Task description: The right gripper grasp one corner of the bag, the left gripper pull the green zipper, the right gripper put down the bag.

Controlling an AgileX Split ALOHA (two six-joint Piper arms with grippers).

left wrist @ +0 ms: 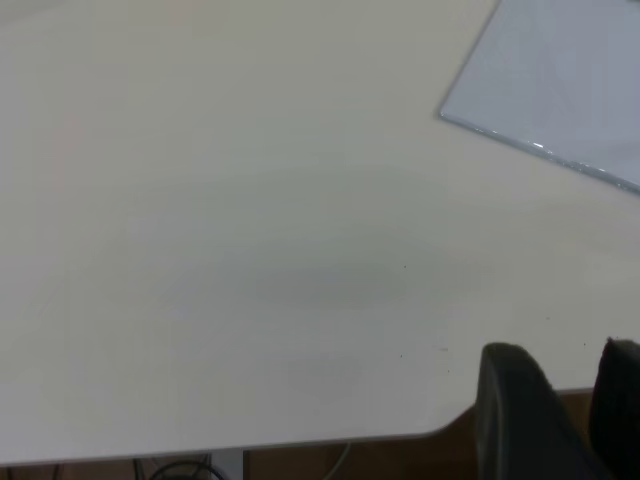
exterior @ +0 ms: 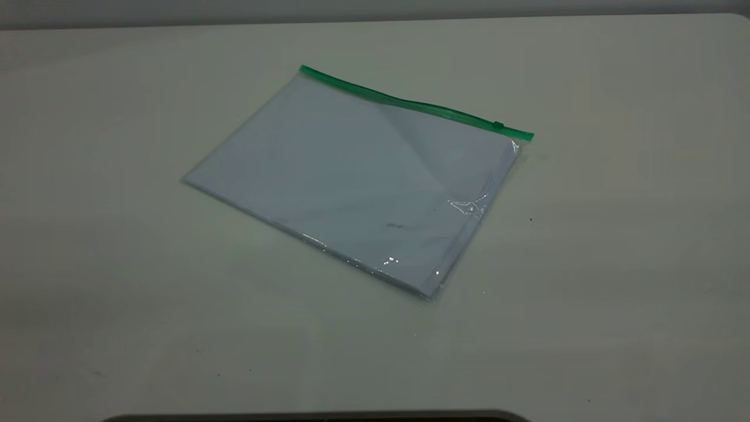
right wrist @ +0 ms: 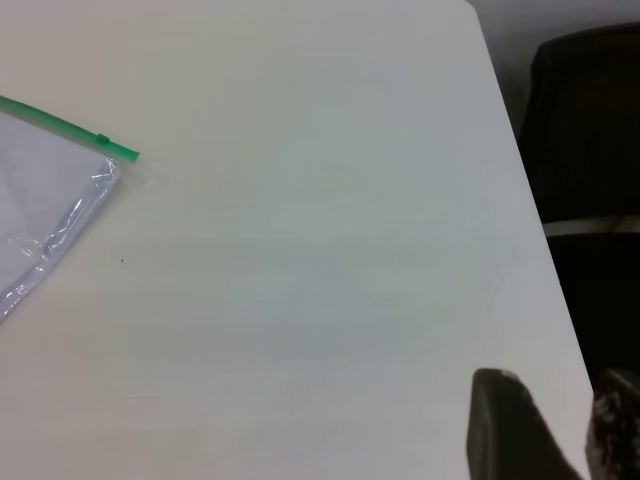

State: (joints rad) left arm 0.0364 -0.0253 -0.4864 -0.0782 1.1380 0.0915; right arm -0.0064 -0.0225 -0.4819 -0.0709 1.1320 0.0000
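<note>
The bag [exterior: 351,176] lies flat mid-table, a clear pouch with pale sheets inside. The green zipper [exterior: 410,104] runs along its far edge, with the slider tab [exterior: 498,125] near the right corner. Neither gripper shows in the exterior view. In the left wrist view my left gripper [left wrist: 560,350] hangs over the table's edge, fingers apart and empty, far from the bag's corner [left wrist: 560,80]. In the right wrist view my right gripper [right wrist: 555,378] is near the table's side edge, fingers apart and empty, well away from the bag [right wrist: 40,200], the zipper's end [right wrist: 60,126] and the slider [right wrist: 102,138].
The pale table [exterior: 615,264] surrounds the bag on all sides. Its edge [left wrist: 250,440] shows in the left wrist view, with floor and cables beyond. A dark chair [right wrist: 590,130] stands off the table's side in the right wrist view.
</note>
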